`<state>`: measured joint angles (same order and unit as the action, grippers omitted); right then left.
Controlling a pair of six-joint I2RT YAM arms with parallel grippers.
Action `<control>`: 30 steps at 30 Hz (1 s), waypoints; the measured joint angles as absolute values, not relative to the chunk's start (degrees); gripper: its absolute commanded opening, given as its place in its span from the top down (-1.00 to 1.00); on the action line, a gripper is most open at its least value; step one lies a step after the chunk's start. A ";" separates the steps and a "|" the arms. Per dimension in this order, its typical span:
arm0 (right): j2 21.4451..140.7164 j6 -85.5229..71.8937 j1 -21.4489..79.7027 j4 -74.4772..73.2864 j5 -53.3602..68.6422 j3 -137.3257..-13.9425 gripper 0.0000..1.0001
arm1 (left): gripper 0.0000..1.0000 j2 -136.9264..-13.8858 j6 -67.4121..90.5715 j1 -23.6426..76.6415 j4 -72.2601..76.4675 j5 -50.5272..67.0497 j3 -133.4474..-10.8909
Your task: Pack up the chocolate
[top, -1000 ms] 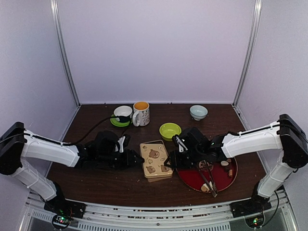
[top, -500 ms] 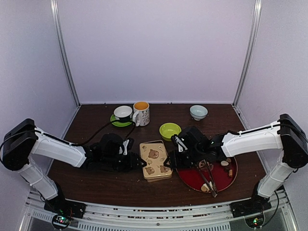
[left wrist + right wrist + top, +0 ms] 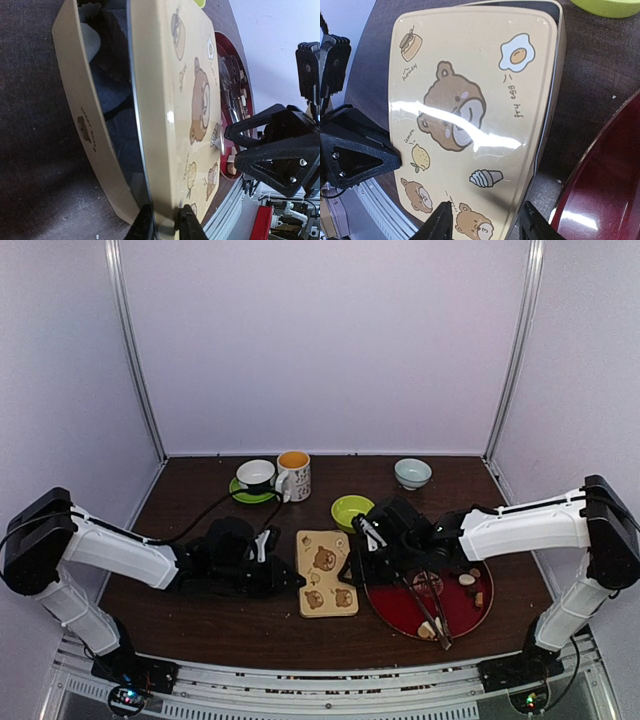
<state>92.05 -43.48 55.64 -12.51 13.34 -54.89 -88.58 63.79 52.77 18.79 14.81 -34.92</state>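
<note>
**Table** (image 3: 200, 620): dark wood; carries everything below.

**Red tray** (image 3: 470, 625): round, just right of the tin, close against it.

**Tin, base** (image 3: 82, 115): cream and shallow, the landmark for this entry. What shows of its inside holds dark and pale pieces; part is hidden under the lid.

**Tin, lid** (image 3: 328, 573): bear print, lifted off the base along one side and tilted over it.

**Left gripper** (image 3: 167, 225): at the tin's left, fingers closed on the lid's rim.

**Right gripper** (image 3: 487, 222): at the tin's right, fingers apart over the lid's near edge, pinching nothing.

**Tongs** (image 3: 428, 612): lying in the tray right of the tin, not held.

**Chocolate** (image 3: 467, 580): small white, tan and dark pieces loose in the tray, right of the tin.

**Status**: closing stage, by my reading. The lid is not yet seated on the base. Pieces are already packed, so only seating the lid is left.
</note>
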 measured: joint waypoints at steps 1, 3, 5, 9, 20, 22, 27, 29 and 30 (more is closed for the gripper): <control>92.05 -43.35 55.64 -12.73 13.21 -55.22 0.09 | 0.68 -88.29 63.79 52.77 18.87 14.81 -34.65; 92.07 -43.11 55.64 -13.23 13.02 -56.05 0.09 | 0.69 -87.85 63.79 52.77 19.14 14.83 -34.24; 92.16 -42.78 55.64 -13.65 12.97 -56.77 0.08 | 0.69 -87.81 63.79 52.77 19.49 14.81 -34.06; 93.06 -42.30 55.64 -13.85 12.56 -58.06 -0.06 | 0.69 -87.81 63.83 52.77 19.84 14.81 -33.93; 97.38 -41.19 54.59 -14.44 11.07 -59.22 0.04 | 0.69 -87.68 63.99 52.77 20.56 14.28 -33.50; 98.00 -40.84 54.39 -14.52 11.05 -59.83 0.07 | 0.68 -87.64 63.99 52.71 20.56 14.26 -33.50; 98.76 -40.38 53.67 -14.15 11.14 -60.55 0.12 | 0.68 -87.18 63.51 51.96 19.64 14.09 -33.65; 98.85 -40.23 53.23 -14.06 11.14 -60.69 0.14 | 0.67 -87.05 62.89 51.53 18.46 14.02 -34.28; 98.91 -40.16 53.01 -14.04 11.14 -60.93 0.15 | 0.67 -87.05 62.57 51.33 17.98 13.93 -34.70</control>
